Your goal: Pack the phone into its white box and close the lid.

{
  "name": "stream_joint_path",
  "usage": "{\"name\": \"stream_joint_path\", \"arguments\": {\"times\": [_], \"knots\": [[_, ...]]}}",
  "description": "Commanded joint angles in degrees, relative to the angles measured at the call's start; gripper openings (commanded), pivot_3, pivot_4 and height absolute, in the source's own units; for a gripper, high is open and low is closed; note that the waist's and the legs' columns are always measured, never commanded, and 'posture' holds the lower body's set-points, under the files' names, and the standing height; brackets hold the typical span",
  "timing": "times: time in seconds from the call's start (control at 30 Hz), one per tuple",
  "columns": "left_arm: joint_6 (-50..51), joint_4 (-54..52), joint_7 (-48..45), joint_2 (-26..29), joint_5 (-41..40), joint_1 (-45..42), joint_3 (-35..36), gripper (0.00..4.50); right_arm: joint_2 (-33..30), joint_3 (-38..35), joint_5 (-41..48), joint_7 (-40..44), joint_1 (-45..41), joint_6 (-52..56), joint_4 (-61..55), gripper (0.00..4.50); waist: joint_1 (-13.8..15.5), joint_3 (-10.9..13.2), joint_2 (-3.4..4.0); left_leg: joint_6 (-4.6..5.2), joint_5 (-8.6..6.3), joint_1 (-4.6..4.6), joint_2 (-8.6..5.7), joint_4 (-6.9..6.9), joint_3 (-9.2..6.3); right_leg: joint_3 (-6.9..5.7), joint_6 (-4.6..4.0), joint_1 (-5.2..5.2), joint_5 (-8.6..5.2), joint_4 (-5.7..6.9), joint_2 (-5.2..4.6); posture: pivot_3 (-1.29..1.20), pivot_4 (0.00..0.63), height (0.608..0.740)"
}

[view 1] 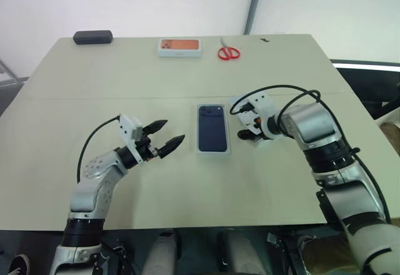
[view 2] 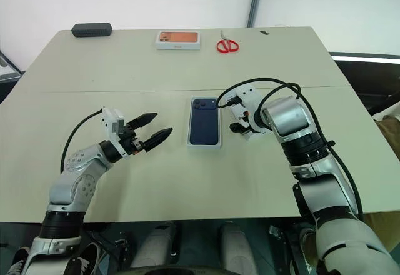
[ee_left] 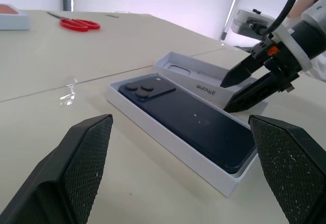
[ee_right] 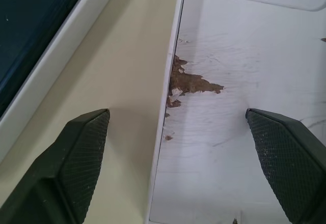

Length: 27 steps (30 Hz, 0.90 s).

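One phone [view 1: 212,127] in white box [view 1: 213,150], camera end away; both grippers wide.

The phone [view 1: 212,128] lies in the white box [ee_left: 168,148], in the gap between the two grippers. The box sits just ahead of the left gripper's [view 1: 165,135] spread fingertips. The lid [ee_left: 204,80] lies beside the box on its right side, its near wall between the right gripper's [ee_left: 239,87] fingers.
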Motion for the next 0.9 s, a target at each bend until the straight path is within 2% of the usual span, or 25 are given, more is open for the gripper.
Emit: {"name": "stream_joint_path", "arguments": {"times": [0.03,0.17,0.2,0.23,0.5,0.73,0.9], "knots": [[-0.52,-2.44,0.53,-0.1,-0.89,-0.03,0.56,4.5,0.95,-0.84,1.07,-0.78,0.45,0.23,-1.62,2.63,0.0,0.0,0.0,0.0,0.0,0.0,0.0,0.0,0.0,0.0,0.0,0.0,0.0,0.0,0.0,0.0,0.15,0.74],[-0.4,-2.33,0.56,0.03,-0.93,-0.06,0.39,4.5,1.96,-2.06,1.05,-2.83,0.4,0.58,-1.09,0.57,-0.01,-0.01,0.0,0.0,0.0,0.01,0.0,0.01,0.0,0.0,0.0,0.01,0.0,0.0,0.01,0.0,0.15,0.74],[-0.4,-2.31,0.54,0.05,-0.92,-0.07,0.36,4.5,2.21,-2.39,1.03,-3.3,0.32,0.63,-0.91,0.14,0.02,-0.01,0.0,0.0,0.0,0.02,0.0,0.01,0.01,0.0,0.0,0.02,0.0,0.0,0.01,0.0,0.15,0.74],[-0.43,-2.12,0.53,0.11,-0.82,-0.24,0.31,4.5,2.49,-2.83,0.91,-3.93,0.22,0.51,-0.63,0.02,0.04,-0.01,0.0,0.0,0.0,0.02,0.0,0.02,0.0,0.0,0.0,0.02,0.0,0.0,0.01,0.0,0.15,0.74],[-0.18,-1.62,0.15,0.69,-0.72,-0.94,0.37,4.5,4.43,-5.94,1.4,-6.78,-0.33,0.11,0.55,0.02,0.03,-0.01,0.0,0.0,0.0,0.02,0.0,0.02,0.0,0.0,0.0,0.03,0.0,0.01,0.01,0.0,0.15,0.74],[0.18,-0.84,-0.94,3.1,-1.37,-1.06,1.7,4.5,6.58,-16.49,4.18,-8.92,-1.43,-3.38,0.66,0.02,0.06,0.01,0.02,0.0,0.0,0.01,0.0,-0.01,0.02,0.01,0.0,0.0,0.0,0.01,0.02,0.0,0.15,0.74],[-0.96,-0.26,-0.13,2.34,-1.19,-1.53,2.07,4.5,15.13,-32.72,13.95,-8.61,-4.82,1.52,-0.75,0.02,-0.29,0.04,0.07,0.0,0.0,0.01,0.03,-0.02,0.03,0.04,0.0,-0.03,0.0,0.07,0.06,0.0,0.15,0.74]]}}
